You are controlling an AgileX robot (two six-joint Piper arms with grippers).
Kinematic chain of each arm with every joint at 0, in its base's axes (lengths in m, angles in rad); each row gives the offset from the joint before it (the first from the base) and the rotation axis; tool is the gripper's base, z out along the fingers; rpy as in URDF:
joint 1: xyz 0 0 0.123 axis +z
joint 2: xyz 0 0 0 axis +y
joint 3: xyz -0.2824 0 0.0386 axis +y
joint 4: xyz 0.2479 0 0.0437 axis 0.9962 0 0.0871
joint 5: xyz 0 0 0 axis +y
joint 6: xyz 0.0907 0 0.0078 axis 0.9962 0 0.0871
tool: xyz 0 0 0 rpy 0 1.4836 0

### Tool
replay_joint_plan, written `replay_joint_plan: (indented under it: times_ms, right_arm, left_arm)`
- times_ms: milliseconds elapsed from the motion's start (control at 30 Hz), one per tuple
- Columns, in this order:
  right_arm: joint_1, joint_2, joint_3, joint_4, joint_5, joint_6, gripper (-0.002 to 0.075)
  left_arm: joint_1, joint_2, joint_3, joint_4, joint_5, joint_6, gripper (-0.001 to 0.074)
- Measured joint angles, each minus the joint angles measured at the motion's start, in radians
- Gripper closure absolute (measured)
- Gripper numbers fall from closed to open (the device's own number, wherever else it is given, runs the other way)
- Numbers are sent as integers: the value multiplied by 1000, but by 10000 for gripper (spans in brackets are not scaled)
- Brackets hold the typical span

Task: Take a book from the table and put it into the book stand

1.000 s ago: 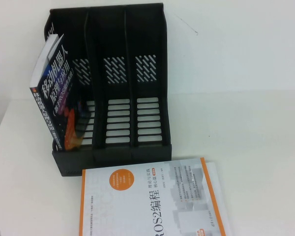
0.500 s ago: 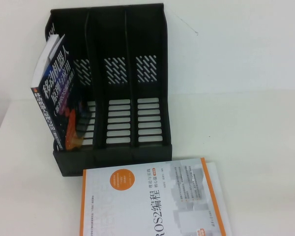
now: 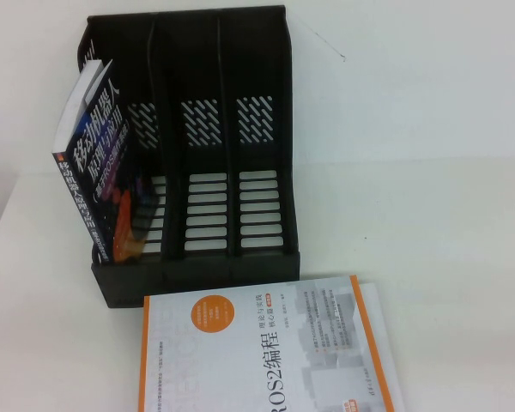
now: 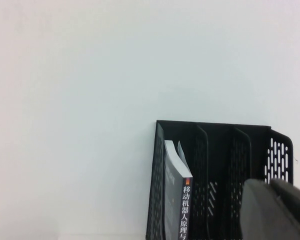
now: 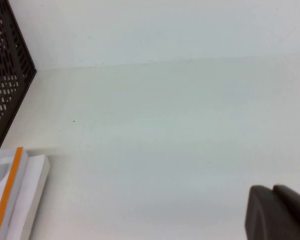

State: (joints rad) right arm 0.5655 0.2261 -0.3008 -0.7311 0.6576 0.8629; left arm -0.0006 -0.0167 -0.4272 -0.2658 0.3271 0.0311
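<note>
The dark navy book point(image 3: 99, 172) with white Chinese title stands tilted in the leftmost slot of the black book stand point(image 3: 257, 69), its top leaning out to the left. In the left wrist view the book's spine point(image 4: 186, 210) shows in the stand's point(image 4: 225, 135) end slot. My left gripper point(image 4: 270, 186) is shut and empty, held apart from the stand, facing it. My right gripper point(image 5: 273, 190) is shut and empty above the bare white table point(image 5: 165, 125). Neither gripper shows in the high view.
A white-and-orange ROS2 book point(image 3: 266, 352) lies flat on the table point(image 3: 429, 240) just in front of the stand; its corner shows in the right wrist view point(image 5: 10, 195) beside the stand's perforated side wall point(image 5: 5, 75). The stand's middle and right slots hold nothing.
</note>
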Motion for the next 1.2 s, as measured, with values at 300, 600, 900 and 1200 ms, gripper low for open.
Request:
replay_joint_plan:
  times_ms: [300, 600, 900, 1200]
  right_arm:
    - [0, 0, 0, 0, 0, 0, 721]
    - [0, 0, 0, 0, 0, 0, 721]
    - [0, 0, 0, 0, 0, 0, 721]
    - [0, 0, 0, 0, 0, 0, 721]
  left_arm:
    - [0, 0, 0, -9, 0, -4, 735]
    - [4, 0, 47, 9, -3, 6, 736]
    - [9, 0, 375, 35, -11, 49, 736]
    - [11, 0, 443, 33, 5, 31, 736]
